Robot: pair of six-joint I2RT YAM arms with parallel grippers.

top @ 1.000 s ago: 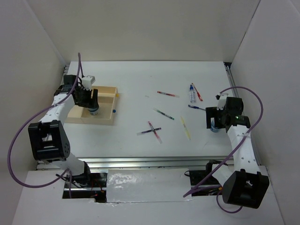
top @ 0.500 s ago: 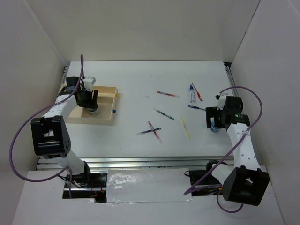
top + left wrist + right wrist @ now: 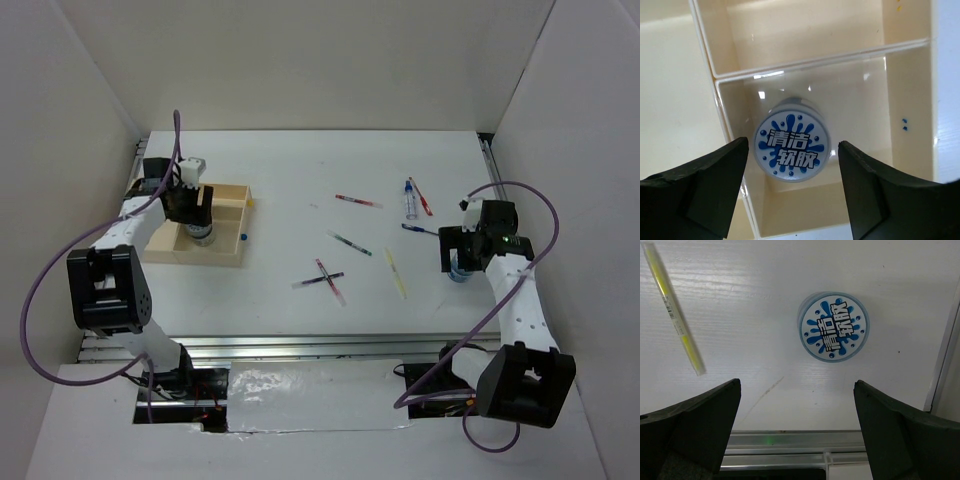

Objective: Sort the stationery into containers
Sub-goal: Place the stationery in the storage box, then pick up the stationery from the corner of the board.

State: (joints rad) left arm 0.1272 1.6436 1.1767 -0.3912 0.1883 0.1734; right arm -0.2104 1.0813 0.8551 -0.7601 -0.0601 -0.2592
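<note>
A blue-white patterned cylinder (image 3: 791,150) stands in a compartment of the tan tray (image 3: 228,258). My left gripper (image 3: 198,222) hangs over it, open, with a gap showing on each side of the cylinder. A second patterned cylinder (image 3: 834,326) stands on the white table near the right edge. My right gripper (image 3: 458,262) hovers above it, wide open and holding nothing, and the cylinder lies just ahead of its fingertips. Several pens lie across the table's middle: a red one (image 3: 357,201), a green one (image 3: 349,243), a pale yellow one (image 3: 397,274), a crossed pair (image 3: 325,280) and a clear one (image 3: 410,198).
A small blue bit (image 3: 243,238) is on the tray's right wall. A metal rail (image 3: 330,345) runs along the near edge and another one (image 3: 940,365) along the right side. White walls close in the table on three sides.
The left gripper's jaws have spread wider around the cylinder in the tray, and the left arm has shifted slightly. The right arm has hardly moved.
</note>
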